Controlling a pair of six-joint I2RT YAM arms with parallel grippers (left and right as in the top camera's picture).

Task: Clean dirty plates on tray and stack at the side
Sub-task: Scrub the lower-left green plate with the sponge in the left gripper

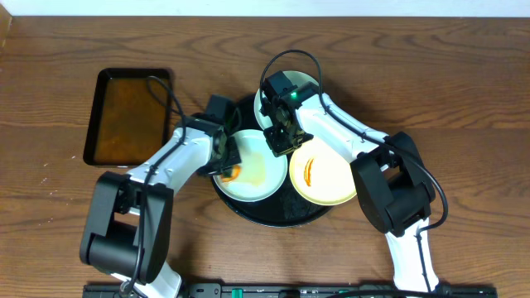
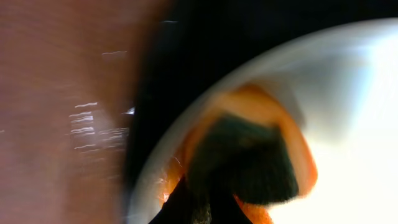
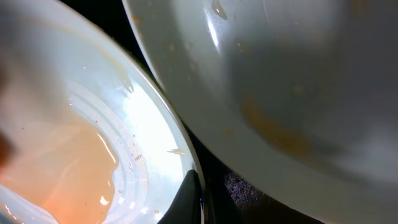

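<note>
The round black tray (image 1: 273, 217) holds three plates. A mint-blue plate (image 1: 257, 178) with an orange smear lies at its middle left. A pale yellow plate (image 1: 327, 178) with a red streak lies at the right. A second mint-blue plate (image 1: 308, 83) lies at the back, partly under my right arm. My left gripper (image 1: 227, 157) is shut on an orange and dark green sponge (image 2: 249, 155) and presses it on the middle plate (image 2: 348, 124). My right gripper (image 1: 281, 142) pinches that plate's far rim (image 3: 143, 124). Both of its fingers (image 3: 189, 199) show.
A smaller rectangular black tray (image 1: 128, 116) with a brownish inside stands on the wooden table at the left. In the right wrist view another pale plate (image 3: 292, 93) lies close beside the held rim, with the black tray (image 3: 249, 193) between them.
</note>
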